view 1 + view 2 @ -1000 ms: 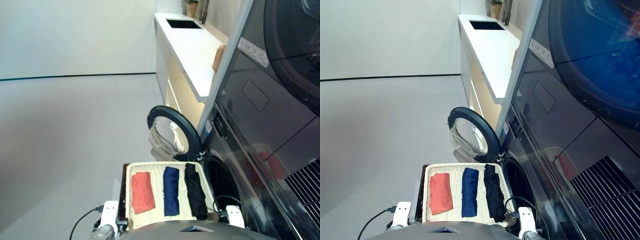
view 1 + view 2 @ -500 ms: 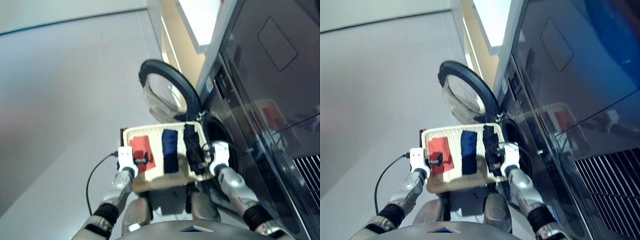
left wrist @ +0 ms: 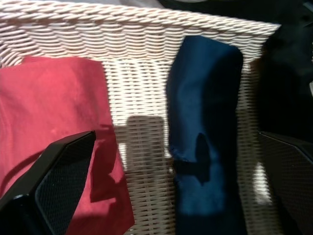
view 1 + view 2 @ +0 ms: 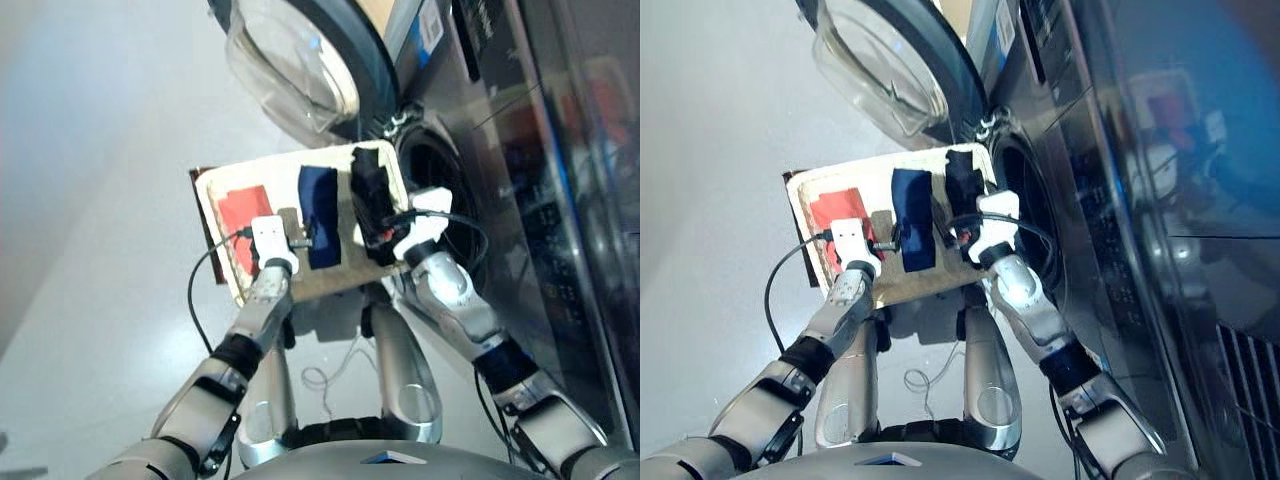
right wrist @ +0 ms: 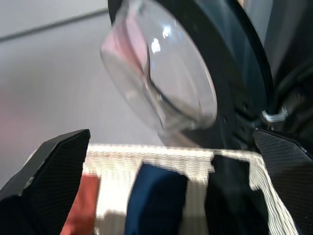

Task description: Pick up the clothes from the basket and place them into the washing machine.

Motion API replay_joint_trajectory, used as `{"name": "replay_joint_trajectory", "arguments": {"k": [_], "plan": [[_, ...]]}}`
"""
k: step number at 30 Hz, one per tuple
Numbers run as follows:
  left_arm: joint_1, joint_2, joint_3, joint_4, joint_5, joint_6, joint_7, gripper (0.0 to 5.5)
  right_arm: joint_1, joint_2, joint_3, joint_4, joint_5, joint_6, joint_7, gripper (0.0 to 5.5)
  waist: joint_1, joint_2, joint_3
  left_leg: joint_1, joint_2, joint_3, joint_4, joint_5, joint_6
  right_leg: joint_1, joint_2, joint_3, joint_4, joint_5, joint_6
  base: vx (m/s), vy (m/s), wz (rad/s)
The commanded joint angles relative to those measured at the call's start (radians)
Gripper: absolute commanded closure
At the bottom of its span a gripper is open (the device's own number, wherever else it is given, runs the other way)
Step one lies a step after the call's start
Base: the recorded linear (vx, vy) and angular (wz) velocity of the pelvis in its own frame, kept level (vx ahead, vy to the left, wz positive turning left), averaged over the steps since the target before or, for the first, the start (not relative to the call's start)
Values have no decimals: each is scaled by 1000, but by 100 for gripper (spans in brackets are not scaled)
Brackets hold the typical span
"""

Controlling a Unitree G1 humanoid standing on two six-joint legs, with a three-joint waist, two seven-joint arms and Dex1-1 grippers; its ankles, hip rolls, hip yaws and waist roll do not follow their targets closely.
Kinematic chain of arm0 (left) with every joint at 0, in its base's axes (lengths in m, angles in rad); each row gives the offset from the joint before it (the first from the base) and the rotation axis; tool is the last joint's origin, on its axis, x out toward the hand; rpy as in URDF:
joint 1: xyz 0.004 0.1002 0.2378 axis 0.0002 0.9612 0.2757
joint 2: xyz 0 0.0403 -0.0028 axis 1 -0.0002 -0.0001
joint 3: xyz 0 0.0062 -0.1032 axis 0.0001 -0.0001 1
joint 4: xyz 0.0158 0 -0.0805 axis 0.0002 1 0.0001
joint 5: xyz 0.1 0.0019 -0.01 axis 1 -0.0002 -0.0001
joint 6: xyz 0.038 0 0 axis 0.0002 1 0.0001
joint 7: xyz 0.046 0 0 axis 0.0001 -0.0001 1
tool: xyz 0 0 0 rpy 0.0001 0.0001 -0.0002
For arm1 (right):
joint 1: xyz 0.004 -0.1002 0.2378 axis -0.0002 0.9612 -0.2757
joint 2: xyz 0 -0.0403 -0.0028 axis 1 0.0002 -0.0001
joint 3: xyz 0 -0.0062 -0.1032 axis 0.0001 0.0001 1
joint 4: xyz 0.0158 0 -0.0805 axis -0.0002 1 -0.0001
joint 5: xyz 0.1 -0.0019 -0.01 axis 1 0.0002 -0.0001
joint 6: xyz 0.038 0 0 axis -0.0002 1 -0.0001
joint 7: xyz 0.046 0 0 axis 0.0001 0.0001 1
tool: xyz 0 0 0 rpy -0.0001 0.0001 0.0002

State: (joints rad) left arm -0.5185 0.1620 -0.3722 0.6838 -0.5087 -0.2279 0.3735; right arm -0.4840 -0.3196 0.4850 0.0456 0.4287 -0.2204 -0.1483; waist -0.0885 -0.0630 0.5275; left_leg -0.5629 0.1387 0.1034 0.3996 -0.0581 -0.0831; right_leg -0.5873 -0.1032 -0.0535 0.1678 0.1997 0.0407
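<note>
Fingers on both grippers are spread apart and hold nothing. Your left gripper (image 4: pixel 300 240) has come up over the wicker basket (image 4: pixel 220 185), between the coral-red garment (image 4: pixel 236 215) and the navy one (image 4: pixel 320 215). Your right gripper (image 4: pixel 375 232) now hangs above the black garment (image 4: pixel 366 185) (nearest the washing machine (image 4: pixel 440 170), its door (image 4: pixel 300 60) open). You can start picking.

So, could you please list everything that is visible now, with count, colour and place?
Coral-red garment: one, the basket's left part.
Navy blue garment: one, the basket's middle.
Black garment: one, the basket's right part, nearest the machine.
Basket: one, cream wicker, in front of the washing machine.
Washing machine: one, dark grey, right of the basket.
Porthole door: one, black rim, clear glass, swung open beyond the basket.
Floor: light grey.
Left pincer: between the coral-red and navy blue garments, open.
Right pincer: at the black garment, open.
</note>
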Motion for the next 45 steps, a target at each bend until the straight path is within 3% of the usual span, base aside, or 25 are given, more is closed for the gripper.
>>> {"name": "replay_joint_trajectory", "arguments": {"k": [1, 8, 15, 21, 35, 43, 44, 45], "plan": [[-8, -12, 27, -20, 6, -67, 76, 0, -18, 12, 2, -206, -23, -95, -37, 0, -20, 10, -8, -55, -5, -55, -6, 28, -7, -82, -35, 15, 214, -178, 77, -73, -39, 36], [-32, -13, 108, -30, -75, -96, 176, 0, -58, 5, 5, -255, -46, -110, -99, 0, -24, 2, -8, -184, -2, -72, 13, 43, -9, -209, -26, 14, 243, -176, 70, -18, -16, 10], [-22, 16, 146, -62, -54, -92, 234, 0, -77, -11, -7, -239, -60, -111, -128, 0, -21, 4, -8, -242, -1, -67, 19, 46, -9, -271, -23, 18, 254, -178, 69, 0, 0, 0], [16, 35, 160, -106, -76, -91, 217, 0, -94, -14, -14, -237, -61, -104, -125, 0, -15, 11, -8, -265, 0, -64, 16, 44, -9, -306, -17, 26, 264, -185, 68, 17, 6, -4], [-238, 157, 196, 248, -167, -49, 153, 0, -144, 9, 13, -249, -5, -129, -98, 0, -54, -17, -8, -404, 18, -72, 158, -10, -23, -437, -16, 30, 408, -241, 69, 0, 0, 0], [-265, 178, 178, 294, -168, -32, 127, 0, -137, 6, 24, -259, 16, -126, -74, 0, -57, -22, -8, -443, 16, -78, 183, -17, -21, -471, -13, 36, 419, -239, 70, 0, 0, 0], [-267, 178, 176, 297, -165, -31, 124, 179, -135, 4, 26, -260, 19, -127, -69, 0, -57, -22, -8, -443, 15, -77, 181, -17, -20, -473, -13, 38, 416, -238, 70, -4, 34, -225], [-269, 177, 175, 303, -162, -29, 121, 298, -133, 2, 24, -262, 21, -128, -66, 0, -58, -23, -8, -443, 15, -77, 179, -16, -20, -473, -13, 40, 414, -237, 71, -8, 30, -195]]}}
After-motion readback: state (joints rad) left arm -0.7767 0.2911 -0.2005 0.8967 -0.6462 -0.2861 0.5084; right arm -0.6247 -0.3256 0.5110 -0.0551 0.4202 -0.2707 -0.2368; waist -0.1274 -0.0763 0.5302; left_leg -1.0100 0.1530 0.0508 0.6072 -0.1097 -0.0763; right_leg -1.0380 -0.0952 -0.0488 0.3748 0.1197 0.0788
